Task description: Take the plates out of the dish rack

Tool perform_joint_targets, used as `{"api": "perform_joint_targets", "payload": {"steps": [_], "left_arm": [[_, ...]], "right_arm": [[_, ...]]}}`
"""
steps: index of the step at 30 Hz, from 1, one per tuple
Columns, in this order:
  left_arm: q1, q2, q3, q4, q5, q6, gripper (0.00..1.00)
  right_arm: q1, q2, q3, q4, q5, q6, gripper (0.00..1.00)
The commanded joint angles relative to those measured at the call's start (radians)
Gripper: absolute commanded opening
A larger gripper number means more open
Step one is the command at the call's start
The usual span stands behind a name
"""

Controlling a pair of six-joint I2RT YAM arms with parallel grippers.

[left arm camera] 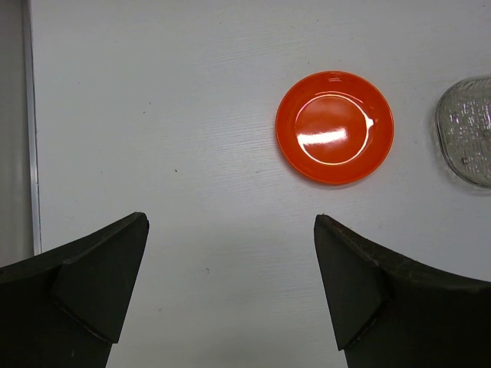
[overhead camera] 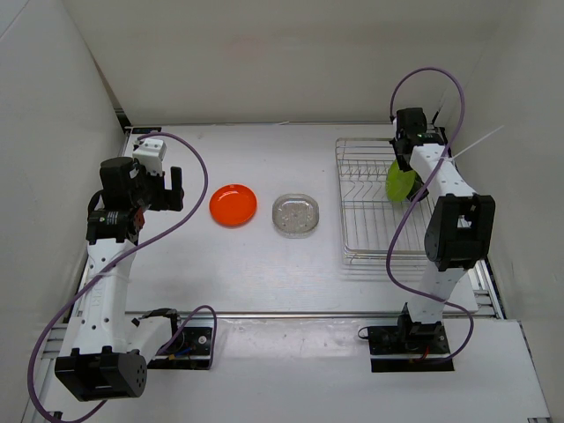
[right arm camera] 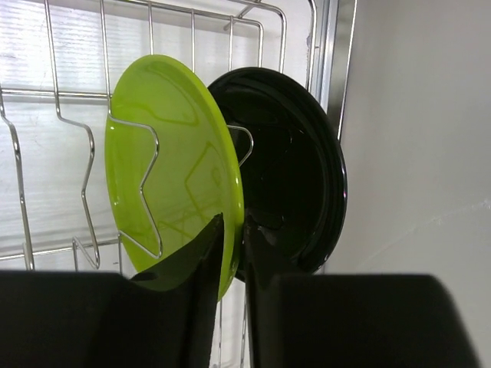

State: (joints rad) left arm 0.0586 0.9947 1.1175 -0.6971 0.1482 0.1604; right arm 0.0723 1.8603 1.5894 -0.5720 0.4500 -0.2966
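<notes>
The right gripper point(right arm camera: 232, 224) pinched the upper rim of the green plate point(right arm camera: 169, 169), which stood on edge in the rack point(right arm camera: 54, 115). Just behind it, the black plate point(right arm camera: 299, 176) possibly brushed the far finger. A straight, slow lift looked best, clearing the wires without dragging its neighbour. Across the table point(left arm camera: 153, 115), the orange plate point(overhead camera: 233, 204) and clear plate point(overhead camera: 296, 214) lay flat, and the left gripper point(left arm camera: 230, 222) hovered wide open.
</notes>
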Motion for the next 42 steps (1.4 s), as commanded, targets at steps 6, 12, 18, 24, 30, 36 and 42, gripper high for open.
{"api": "perform_joint_targets", "payload": {"steps": [6, 12, 18, 24, 30, 36, 42], "left_arm": [[-0.002, -0.013, 0.018, 0.018, 0.002, -0.005, 1.0], [-0.002, -0.013, 0.018, 0.018, 0.002, -0.005, 1.0], [-0.002, -0.013, 0.03, 0.018, 0.011, -0.015, 1.0], [-0.002, 0.031, 0.083, 0.018, 0.042, -0.024, 1.0], [-0.011, 0.088, 0.12, 0.031, 0.103, -0.056, 1.0], [-0.046, 0.201, 0.16, 0.083, 0.354, -0.111, 1.0], [-0.201, 0.357, 0.321, 0.084, 0.562, -0.15, 1.0]], "right_arm": [[0.0, 0.005, 0.021, 0.026, 0.023, 0.019, 0.04], [0.0, -0.015, 0.043, -0.009, 0.09, 0.086, 0.0], [0.0, -0.056, 0.122, -0.126, 0.208, 0.14, 0.0], [0.009, -0.203, 0.123, -0.181, 0.208, 0.14, 0.0], [0.032, -0.328, 0.124, -0.181, 0.259, 0.111, 0.0], [0.112, -0.476, 0.135, -0.138, 0.258, 0.108, 0.0], [0.135, -0.572, 0.065, -0.229, -0.326, 0.127, 0.0]]}}
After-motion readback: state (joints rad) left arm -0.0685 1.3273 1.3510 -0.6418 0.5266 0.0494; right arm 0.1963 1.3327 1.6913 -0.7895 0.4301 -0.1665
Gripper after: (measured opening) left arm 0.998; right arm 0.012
